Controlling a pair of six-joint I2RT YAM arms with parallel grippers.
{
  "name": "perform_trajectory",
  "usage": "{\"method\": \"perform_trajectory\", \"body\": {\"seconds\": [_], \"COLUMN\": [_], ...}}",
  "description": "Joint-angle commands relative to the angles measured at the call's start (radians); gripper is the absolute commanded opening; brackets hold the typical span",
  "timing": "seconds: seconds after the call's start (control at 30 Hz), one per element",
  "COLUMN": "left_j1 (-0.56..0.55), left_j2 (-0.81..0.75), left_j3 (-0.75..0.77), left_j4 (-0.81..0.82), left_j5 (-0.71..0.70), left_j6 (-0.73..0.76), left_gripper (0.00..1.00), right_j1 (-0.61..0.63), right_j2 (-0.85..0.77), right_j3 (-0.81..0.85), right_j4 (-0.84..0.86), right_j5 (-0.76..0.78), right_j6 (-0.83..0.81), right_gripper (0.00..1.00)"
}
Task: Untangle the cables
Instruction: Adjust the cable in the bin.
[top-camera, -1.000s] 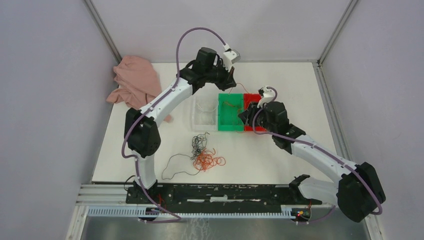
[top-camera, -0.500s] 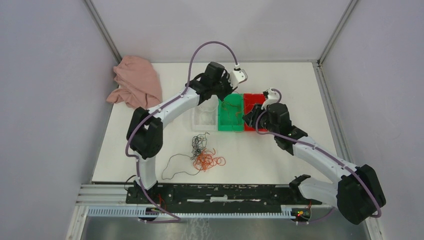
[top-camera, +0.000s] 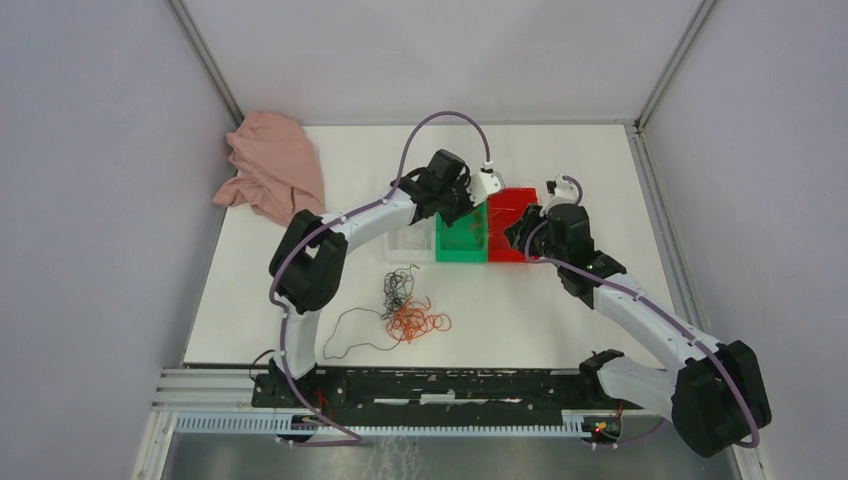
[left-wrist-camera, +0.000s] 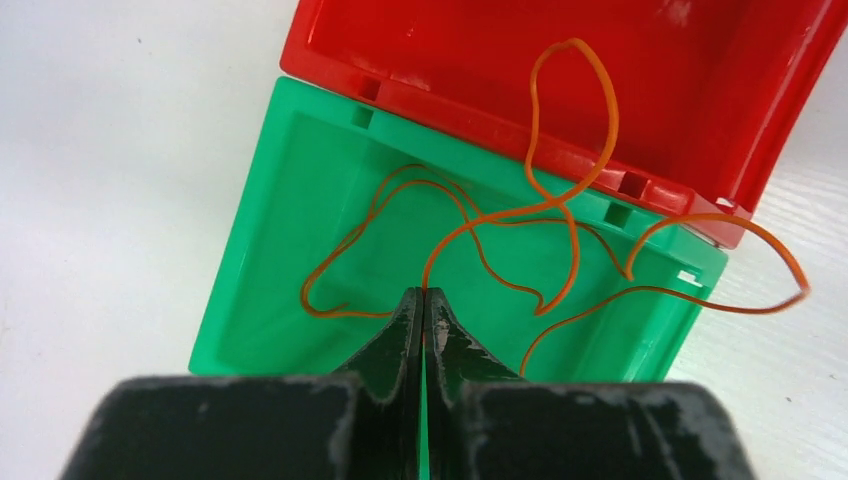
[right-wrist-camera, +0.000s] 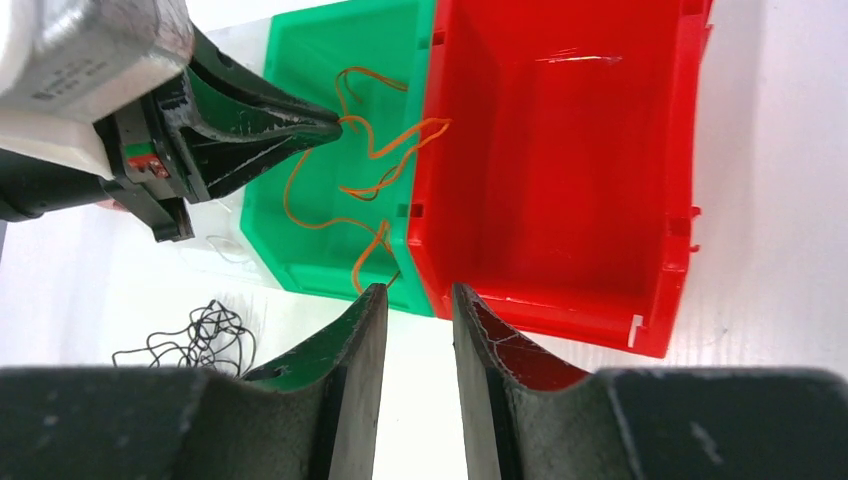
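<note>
The left gripper (left-wrist-camera: 424, 303) is pinched tight on one orange cable (left-wrist-camera: 575, 43), whose loops hang over the green bin (left-wrist-camera: 255, 300) and spill across the rim of the red bin (left-wrist-camera: 700, 80) beside it. Its arm reaches forward and to the right, elbow bent. The right gripper (right-wrist-camera: 418, 298) hovers at the bins' near edge, jaws partly apart and gripping nothing, its arm stretched diagonally forward. The other cables (top-camera: 415, 320), orange and black, lie tangled on the white table (top-camera: 560, 310), nearer the bases. A clear bin (top-camera: 410, 238) adjoins the green one; a pink cloth (top-camera: 270, 165) sits far left. Grey walls enclose the table.
</note>
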Motion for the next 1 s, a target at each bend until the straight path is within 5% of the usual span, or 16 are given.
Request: {"method": "perform_trajectory", "body": {"seconds": [0.0, 0.43, 0.67, 0.97], "left_j1": [-0.003, 0.003, 0.087, 0.118], "left_j2": [0.033, 0.092, 0.030, -0.002], "left_j3": [0.002, -0.004, 0.038, 0.079], "left_j4": [0.041, 0.103, 0.080, 0.004], "left_j5": [-0.024, -0.047, 0.245, 0.350], "left_j6": [0.061, 0.053, -0.101, -0.091], "left_gripper": [0.03, 0.04, 0.31, 0.51], "right_j1": [-0.024, -0.106, -0.145, -0.125], "right_j2": [-0.019, -0.038, -0.016, 0.004], "right_j3": [0.062, 0.051, 0.008, -0.057], "right_j4": [-0.013, -0.033, 0.071, 0.181], "right_j5": [0.031, 0.033, -0.090, -0.300], "right_j6": [0.015, 0.033, 0.079, 0.075], "right_gripper": [0.37, 0.37, 0.36, 0.41]}}
